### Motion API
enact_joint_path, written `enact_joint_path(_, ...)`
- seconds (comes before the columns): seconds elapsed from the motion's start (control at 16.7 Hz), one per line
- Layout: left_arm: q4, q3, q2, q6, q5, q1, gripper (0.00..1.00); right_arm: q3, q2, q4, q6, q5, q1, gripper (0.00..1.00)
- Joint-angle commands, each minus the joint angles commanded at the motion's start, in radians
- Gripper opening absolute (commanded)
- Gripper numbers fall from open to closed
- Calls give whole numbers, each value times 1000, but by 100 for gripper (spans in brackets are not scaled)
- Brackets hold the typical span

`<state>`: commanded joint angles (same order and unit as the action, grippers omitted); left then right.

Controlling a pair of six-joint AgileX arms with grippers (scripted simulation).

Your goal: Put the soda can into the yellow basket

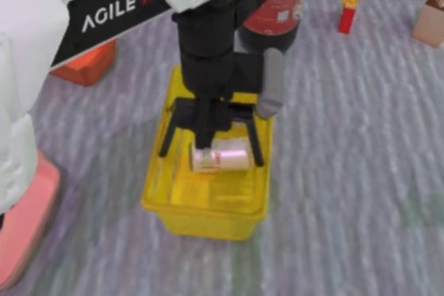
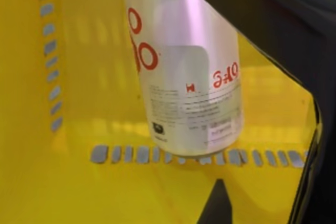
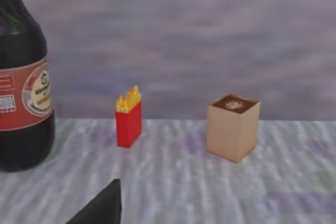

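Yellow basket (image 1: 208,206) holds the soda can (image 1: 220,155), lying between the left gripper's (image 1: 211,145) spread fingers. Release looks done; next, lift clear.

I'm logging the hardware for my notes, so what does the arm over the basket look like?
The left arm has glossy white shells and a black band lettered AGILE X in white, with a red X. Its wrist is black, and the left gripper has two slim black fingers.
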<state>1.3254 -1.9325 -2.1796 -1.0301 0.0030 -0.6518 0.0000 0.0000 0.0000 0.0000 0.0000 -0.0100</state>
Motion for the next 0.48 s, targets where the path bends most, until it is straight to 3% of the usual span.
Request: enact_joint_path(0.48, 176, -142, 34, -37, 0, 57, 0, 0, 0, 0, 0, 0, 0, 100)
